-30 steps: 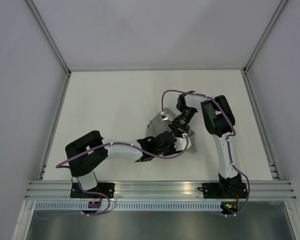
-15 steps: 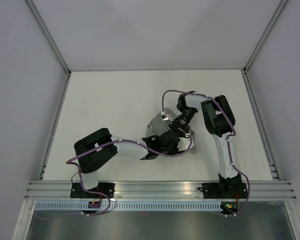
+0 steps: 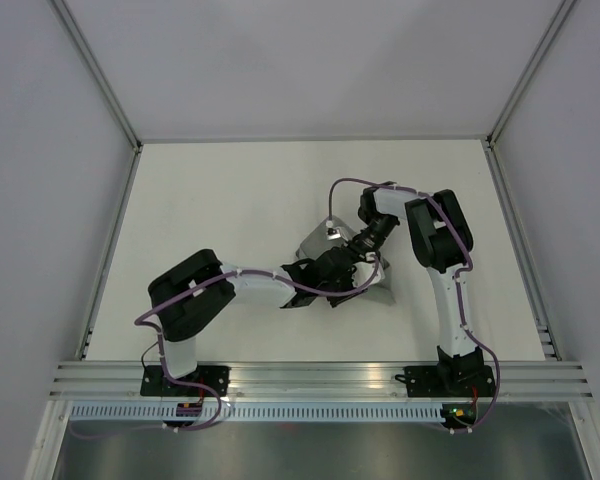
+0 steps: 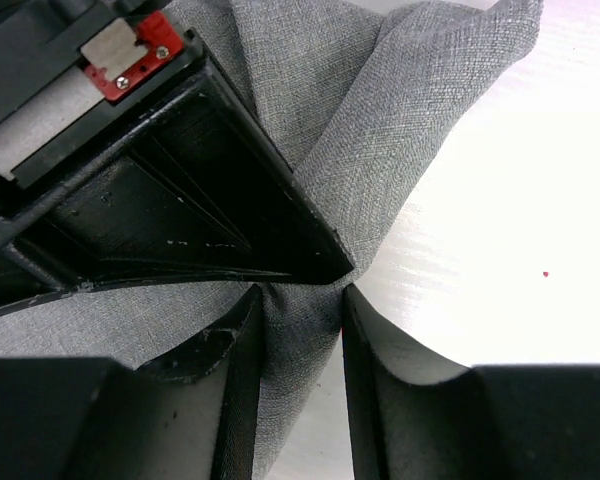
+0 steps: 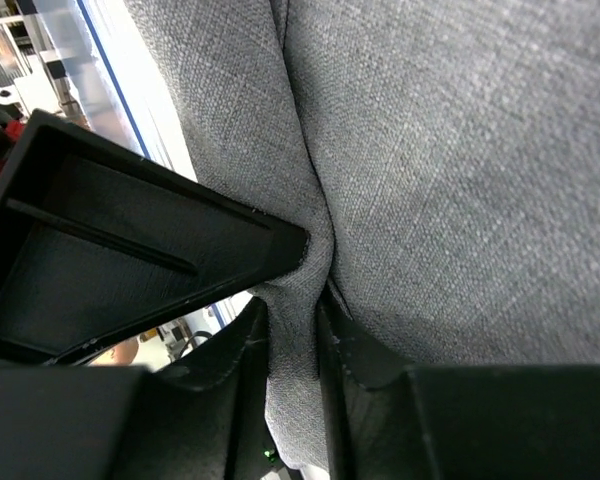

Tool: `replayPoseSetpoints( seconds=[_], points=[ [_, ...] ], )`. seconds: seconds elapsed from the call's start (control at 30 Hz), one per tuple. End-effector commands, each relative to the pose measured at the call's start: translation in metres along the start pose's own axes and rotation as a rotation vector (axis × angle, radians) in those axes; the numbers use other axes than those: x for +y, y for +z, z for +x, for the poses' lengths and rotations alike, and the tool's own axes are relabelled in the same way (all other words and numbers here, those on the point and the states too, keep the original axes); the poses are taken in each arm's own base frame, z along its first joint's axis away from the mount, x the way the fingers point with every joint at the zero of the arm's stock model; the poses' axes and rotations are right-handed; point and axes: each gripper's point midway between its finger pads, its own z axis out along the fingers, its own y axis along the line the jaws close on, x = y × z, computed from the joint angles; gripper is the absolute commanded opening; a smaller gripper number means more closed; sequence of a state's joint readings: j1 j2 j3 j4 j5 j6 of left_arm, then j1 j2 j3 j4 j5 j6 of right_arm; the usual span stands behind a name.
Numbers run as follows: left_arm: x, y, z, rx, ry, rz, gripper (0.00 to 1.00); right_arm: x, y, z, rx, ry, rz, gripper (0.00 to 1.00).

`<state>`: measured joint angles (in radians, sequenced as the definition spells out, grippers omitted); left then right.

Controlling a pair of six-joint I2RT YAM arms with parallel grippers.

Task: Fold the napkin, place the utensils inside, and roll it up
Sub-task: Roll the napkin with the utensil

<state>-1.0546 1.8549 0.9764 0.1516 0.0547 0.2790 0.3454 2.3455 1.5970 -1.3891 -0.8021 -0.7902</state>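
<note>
Both pincers are gripping the napkin [image 3: 311, 243] near the middle of the desk [image 3: 220, 200].

The left pincer [image 4: 302, 292] is pinching a raised fold of the grey cloth, its tips almost meeting the other arm's black finger. The napkin is bunching up where the two arms meet and spreading down onto the desk on either side. Just to the right, the right pincer [image 5: 292, 300] is squeezing a narrow ridge of the same cloth. The utensils are not showing in any view, so I cannot tell whether they are lying inside. The cloth is looking light, soft and limp, with a woven surface unlikely to be slipping. It will probably be sagging wherever unsupported, so taking it by an edge or corner, pincers well apart, seems wiser than two pinches side by side.
</note>
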Motion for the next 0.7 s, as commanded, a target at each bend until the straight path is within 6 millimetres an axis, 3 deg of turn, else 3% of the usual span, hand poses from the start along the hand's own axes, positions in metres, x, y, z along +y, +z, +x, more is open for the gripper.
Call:
replayPoseSetpoints(
  seconds=[0.0,0.17,0.3,0.5,0.67],
  points=[
    [-0.023,0.005,0.064,0.194,-0.155,0.101,0.1,-0.05,-0.003,0.003,0.022,-0.098,0.139,0.32],
    [-0.027,0.006,0.075,0.222,-0.193,0.139,0.05,-0.026,-0.02,-0.009,-0.082,-0.11,0.041,0.4],
    [-0.028,0.006,0.076,0.216,-0.244,0.188,0.03,-0.008,-0.046,-0.024,-0.197,-0.161,0.011,0.46],
    [-0.029,0.001,0.086,0.239,-0.325,0.268,0.02,0.008,-0.085,-0.038,-0.367,-0.242,0.041,0.48],
    [-0.031,-0.002,0.087,0.243,-0.392,0.349,0.02,0.003,-0.115,-0.042,-0.493,-0.303,0.145,0.49]
  ],
)
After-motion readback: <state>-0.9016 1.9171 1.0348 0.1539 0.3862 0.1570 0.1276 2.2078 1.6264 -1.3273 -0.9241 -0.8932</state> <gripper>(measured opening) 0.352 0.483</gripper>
